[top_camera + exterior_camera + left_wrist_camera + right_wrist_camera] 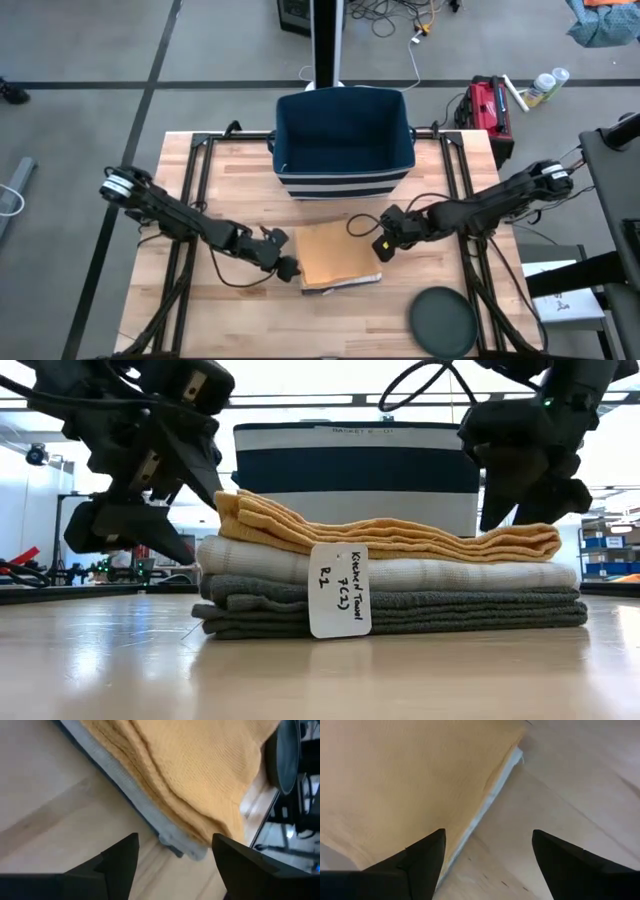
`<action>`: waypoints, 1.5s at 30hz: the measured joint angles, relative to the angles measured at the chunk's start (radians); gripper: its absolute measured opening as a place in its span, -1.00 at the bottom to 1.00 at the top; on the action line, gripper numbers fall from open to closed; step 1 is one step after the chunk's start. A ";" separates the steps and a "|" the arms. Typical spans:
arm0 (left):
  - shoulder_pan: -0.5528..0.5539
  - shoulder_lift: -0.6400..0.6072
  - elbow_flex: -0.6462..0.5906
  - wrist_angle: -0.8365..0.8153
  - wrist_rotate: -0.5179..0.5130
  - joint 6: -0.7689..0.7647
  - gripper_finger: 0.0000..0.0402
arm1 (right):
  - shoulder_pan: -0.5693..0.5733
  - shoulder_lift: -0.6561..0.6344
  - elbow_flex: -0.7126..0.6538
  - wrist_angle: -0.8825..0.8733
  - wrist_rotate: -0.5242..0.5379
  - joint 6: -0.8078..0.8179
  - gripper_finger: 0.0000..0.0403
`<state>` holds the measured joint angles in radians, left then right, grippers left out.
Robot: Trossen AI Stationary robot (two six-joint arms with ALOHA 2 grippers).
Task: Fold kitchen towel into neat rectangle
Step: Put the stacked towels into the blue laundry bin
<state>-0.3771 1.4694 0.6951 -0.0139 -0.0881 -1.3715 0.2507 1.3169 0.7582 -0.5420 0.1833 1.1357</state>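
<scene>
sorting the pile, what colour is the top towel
Mustard yellow top towel, best seen in the low view.

- the worktop [250, 330] is pale butcher-block wood, ringed by a grey concrete floor [80, 120] with dark seam lines.
- beyond the worktop's far edge stands a white post [327, 40] with loose cables [390, 15] just beside it.
- off the worktop's far right corner sits a red case [487, 105], with bottles [548, 85] near it.
- from table height, long ceiling lights [300, 400] show above the worktop.

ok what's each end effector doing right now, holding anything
left end effector: open, empty, beside the orange towel.
right end effector: open, empty, over the towel's edge.
</scene>
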 joint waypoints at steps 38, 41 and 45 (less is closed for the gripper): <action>0.108 -0.141 -0.059 -0.067 -0.166 0.132 0.23 | 0.019 0.075 0.001 0.084 0.000 0.242 0.48; 0.133 -0.151 -0.060 -0.051 -0.166 0.132 0.23 | 0.011 0.075 -0.004 0.087 0.001 0.263 0.50; 0.144 -0.143 -0.061 -0.022 -0.167 0.132 0.23 | 0.010 0.079 -0.019 0.092 0.001 0.296 0.53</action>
<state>-0.2329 1.3267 0.6342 -0.0364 -0.2553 -1.2392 0.2611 1.3960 0.7391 -0.4503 0.1844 1.4319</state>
